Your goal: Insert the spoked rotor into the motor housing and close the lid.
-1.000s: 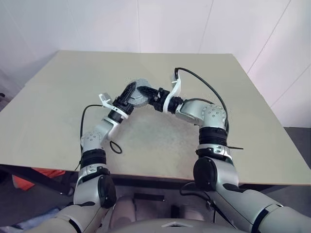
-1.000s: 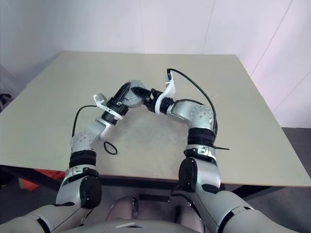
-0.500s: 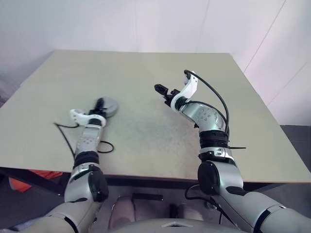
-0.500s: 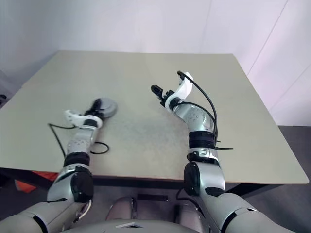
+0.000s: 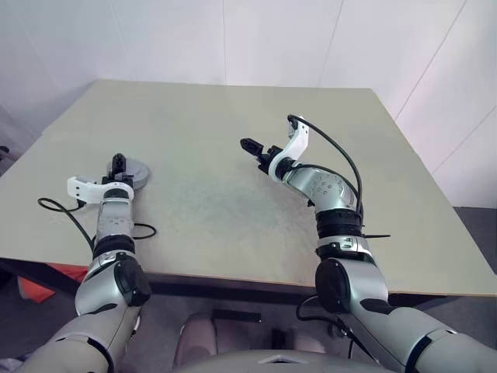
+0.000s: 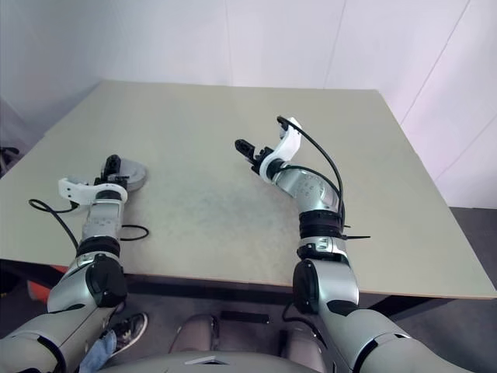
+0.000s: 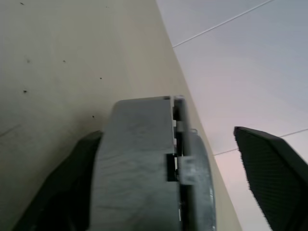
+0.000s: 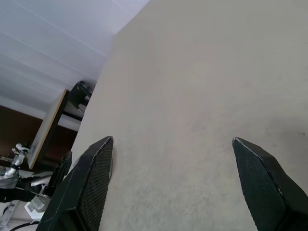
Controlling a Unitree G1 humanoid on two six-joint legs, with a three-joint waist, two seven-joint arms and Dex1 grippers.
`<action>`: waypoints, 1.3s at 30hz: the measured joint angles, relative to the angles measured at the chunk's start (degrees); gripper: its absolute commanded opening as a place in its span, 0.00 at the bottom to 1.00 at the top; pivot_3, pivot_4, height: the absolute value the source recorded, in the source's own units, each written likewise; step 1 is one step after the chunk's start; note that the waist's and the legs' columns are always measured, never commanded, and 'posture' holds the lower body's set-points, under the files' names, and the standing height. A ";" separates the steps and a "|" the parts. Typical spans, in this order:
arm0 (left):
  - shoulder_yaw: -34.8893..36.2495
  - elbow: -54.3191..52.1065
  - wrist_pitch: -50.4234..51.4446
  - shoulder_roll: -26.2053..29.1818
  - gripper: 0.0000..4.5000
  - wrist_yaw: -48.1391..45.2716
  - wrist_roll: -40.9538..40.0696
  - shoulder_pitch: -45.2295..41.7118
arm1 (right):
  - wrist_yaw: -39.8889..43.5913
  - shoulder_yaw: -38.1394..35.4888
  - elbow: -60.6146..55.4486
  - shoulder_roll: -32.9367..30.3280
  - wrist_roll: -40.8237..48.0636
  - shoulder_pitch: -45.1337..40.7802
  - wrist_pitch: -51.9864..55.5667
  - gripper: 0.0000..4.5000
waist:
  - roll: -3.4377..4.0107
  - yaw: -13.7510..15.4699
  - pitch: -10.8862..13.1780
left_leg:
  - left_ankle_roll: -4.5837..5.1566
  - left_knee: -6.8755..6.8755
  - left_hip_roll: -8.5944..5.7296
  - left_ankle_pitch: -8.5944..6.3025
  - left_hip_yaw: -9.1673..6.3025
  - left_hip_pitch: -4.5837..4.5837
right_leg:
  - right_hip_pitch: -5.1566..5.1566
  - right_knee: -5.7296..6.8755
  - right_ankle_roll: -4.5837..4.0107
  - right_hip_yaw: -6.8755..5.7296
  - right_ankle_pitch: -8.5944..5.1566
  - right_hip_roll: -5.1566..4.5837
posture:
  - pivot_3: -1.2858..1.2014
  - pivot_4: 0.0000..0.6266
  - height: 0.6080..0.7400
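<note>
Since a second ago both arms are swinging apart: my left arm has carried the grey assembly out to the left side of the table (image 5: 233, 124), and my right arm is pulling back toward the middle.

I am looking at a broad, flat, beige table with a matt, faintly speckled top. My left gripper (image 5: 118, 164) is sitting low near the left edge, and the closed motor housing (image 5: 133, 172) is resting on the table between its open fingers. In the left wrist view the housing (image 7: 144, 163) is showing as a round grey metal puck seen edge-on, with a stepped seam where the lid (image 7: 195, 168) is meeting the body. One black finger (image 7: 274, 178) is standing clear of it on one side and the other is lying against it on the opposite side, so the fingers are spread and not clamping. I cannot see the spoked rotor; whether it is sitting inside is hidden by the lid.

My right gripper (image 5: 254, 146) is hovering over bare table well to the right of the housing, its two textured black fingers (image 8: 91, 178) wide apart with nothing between them.

A thin black cable loop (image 5: 142, 231) is lying beside my left forearm.
</note>
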 measured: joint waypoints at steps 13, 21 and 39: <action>1.18 3.38 -5.44 10.91 1.00 0.87 3.31 -3.65 | 1.56 0.53 0.92 0.73 -0.87 0.00 0.56 0.99 | -0.03 -0.27 0.01 | -0.12 -0.02 0.01 0.07 0.01 0.12 | -0.04 0.19 -0.12 0.03 -0.04 -0.01 | 0.52 0.00 1.00; -2.87 0.92 -5.42 9.74 1.00 -4.95 6.57 -4.48 | 5.42 5.08 0.21 -0.62 -5.67 0.63 -6.01 0.99 | -0.08 0.38 0.03 | -0.22 -0.01 -0.02 0.13 0.02 0.09 | -0.02 0.24 -0.13 0.02 -0.05 -0.08 | 0.52 0.00 1.00; -47.68 -30.46 9.08 -3.71 1.00 -28.09 29.74 10.06 | 19.32 18.01 8.64 -24.09 -31.60 8.05 -39.22 0.99 | -0.17 -0.92 0.18 | -0.06 0.19 0.06 0.17 0.15 0.13 | -0.11 0.36 -0.82 -0.04 -0.10 0.16 | 0.52 0.00 1.00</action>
